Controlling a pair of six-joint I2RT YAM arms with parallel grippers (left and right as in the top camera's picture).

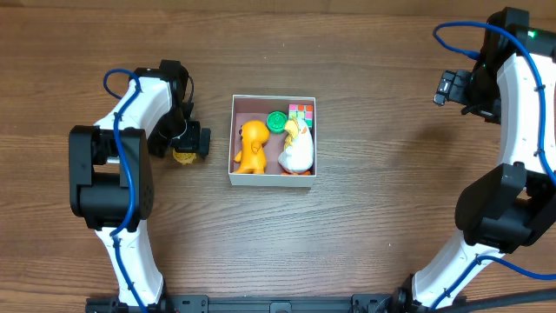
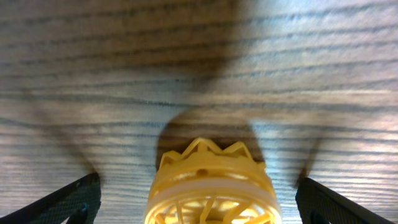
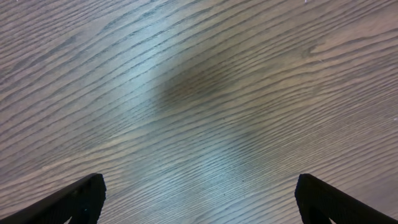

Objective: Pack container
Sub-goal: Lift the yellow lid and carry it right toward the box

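The left fingers (image 2: 65, 202) stand wide on either side of a yellow toy (image 2: 211, 180), with a gap on each side. The toy's lower part is cut off at the bottom edge of the wrist view. Overhead, the container (image 1: 271, 180) lies mid-frame, just right of these fingers, with toys inside. The right fingers (image 3: 68, 199), also wide, hang over the desk (image 1: 373, 217) at upper right, well apart.
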